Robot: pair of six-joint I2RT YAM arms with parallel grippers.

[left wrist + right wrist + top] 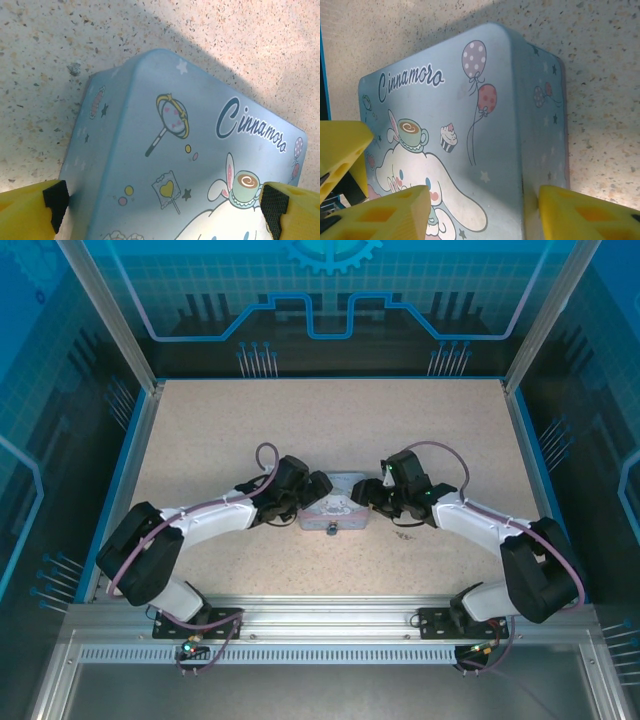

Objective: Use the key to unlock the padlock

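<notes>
Padlock [331,530]: tiny dark speck at the 6 o'clock wall of the tin [338,504], mid-table in the top view (too small to read shackle or keyhole). Key [405,533]: thin dark sliver lying loose on the table [200,440] at about 3 o'clock from the padlock. It is near the padlock but apart, just beside the right arm [480,525]. Its shape is barely readable.

The tin is pastel blue with a cartoon dog, balloons and "Cinnamoro" lettering. Its lid is flat and faces up. It sits between the two grippers, with the padlock side toward the arm bases.

Left arm [200,520] comes in from 8 o'clock, elbow low, wrist turned to the tin's 10 o'clock corner. Left gripper [165,202] is spread wide and holds nothing. Its yellow fingers straddle the tin's left side wall, one black pad [56,200] just beside that wall and the other over the middle of the lid by the teacup drawing. Can't tell if either touches.

Right arm mirrors it from 4 o'clock, wrist at the tin's 2 o'clock corner. Right gripper [482,200] has its jaws partway apart, nothing clamped. One finger is over the lid by the dog, the other just outside the side wall; contact unclear. A left-gripper finger [340,145] pokes in at 9 o'clock of the right wrist view.

In the top view the black wrist housings hide both sets of fingertips and cover part of the tin's 12 o'clock edge.
</notes>
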